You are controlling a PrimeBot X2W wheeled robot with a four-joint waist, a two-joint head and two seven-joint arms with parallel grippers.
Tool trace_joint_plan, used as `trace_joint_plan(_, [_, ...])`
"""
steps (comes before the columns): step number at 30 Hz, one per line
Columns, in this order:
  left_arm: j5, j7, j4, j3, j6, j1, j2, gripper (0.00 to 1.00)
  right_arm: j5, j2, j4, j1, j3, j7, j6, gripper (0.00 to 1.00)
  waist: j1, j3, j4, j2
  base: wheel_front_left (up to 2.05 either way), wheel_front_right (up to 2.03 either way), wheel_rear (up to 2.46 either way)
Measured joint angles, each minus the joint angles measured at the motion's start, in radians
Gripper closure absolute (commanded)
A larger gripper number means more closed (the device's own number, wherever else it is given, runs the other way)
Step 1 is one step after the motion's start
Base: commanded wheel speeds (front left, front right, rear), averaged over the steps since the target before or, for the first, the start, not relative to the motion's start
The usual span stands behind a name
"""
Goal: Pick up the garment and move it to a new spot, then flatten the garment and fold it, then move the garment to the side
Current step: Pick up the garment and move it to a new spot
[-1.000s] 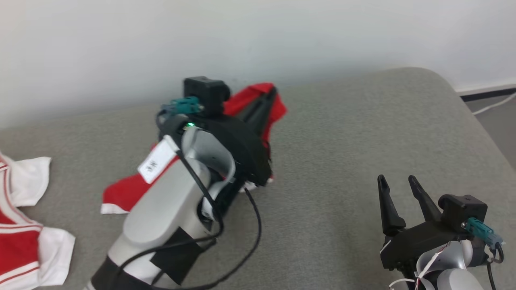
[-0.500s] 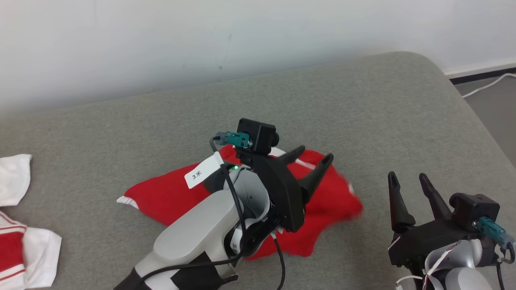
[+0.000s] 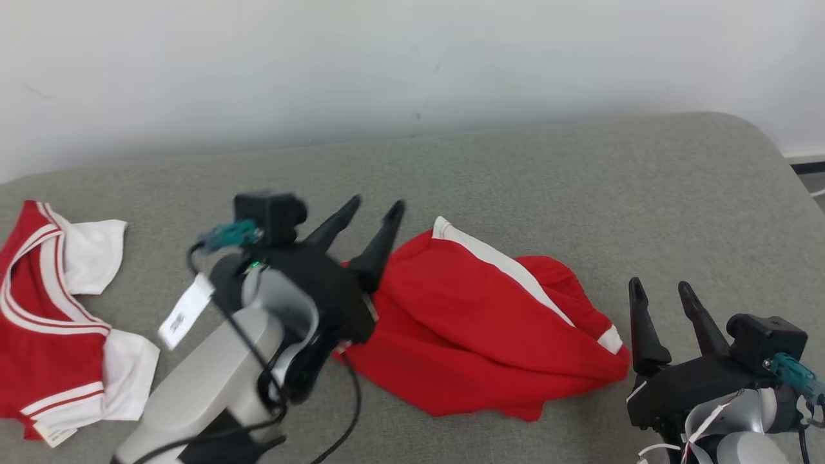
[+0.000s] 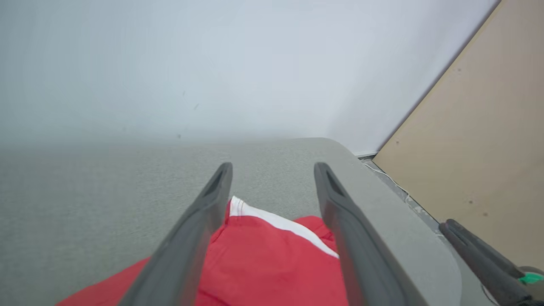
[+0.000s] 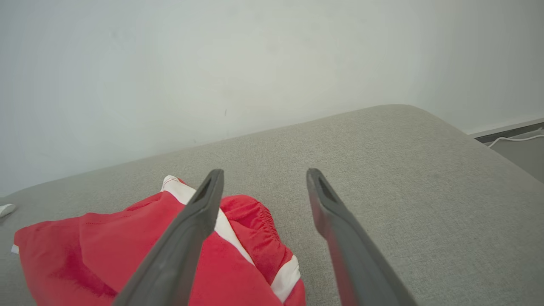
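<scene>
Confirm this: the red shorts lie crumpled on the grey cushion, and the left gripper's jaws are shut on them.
Wrong on the jaws: the left gripper stands open, holding nothing, as the left wrist view shows. The red shorts do lie crumpled on the grey cushion.

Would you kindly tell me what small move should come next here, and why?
Probably lower the left pincer onto the red garment's edge beside it and grip: it stands open and empty, and the garment lies bunched, not flat.
</scene>
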Motion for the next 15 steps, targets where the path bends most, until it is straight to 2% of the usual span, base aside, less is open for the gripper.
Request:
trace_joint_plan(7, [0.075, -0.151, -0.090, 0.045, 0.018, 0.162, 0.127, 0.00, 0.032, 0.013, 0.014, 0.018, -0.031, -0.052, 0.000, 0.00, 0.0000, -0.030, 0.046, 0.0000, 0.00, 0.00, 0.00])
trace_joint_plan(11, [0.094, -0.215, -0.115, 0.070, 0.026, 0.263, 0.169, 0.00, 0.035, 0.015, 0.025, 0.029, -0.048, -0.071, 0.000, 0.00, -0.0001, -0.051, 0.066, 0.0000, 0.00, 0.00, 0.00])
trace_joint_plan(15, [0.098, -0.262, -0.132, 0.148, 0.027, 0.369, 0.187, 0.00, 0.051, 0.020, 0.044, 0.039, -0.058, -0.088, 0.000, 0.00, -0.0001, -0.072, 0.080, 0.0000, 0.00, 0.00, 0.00])
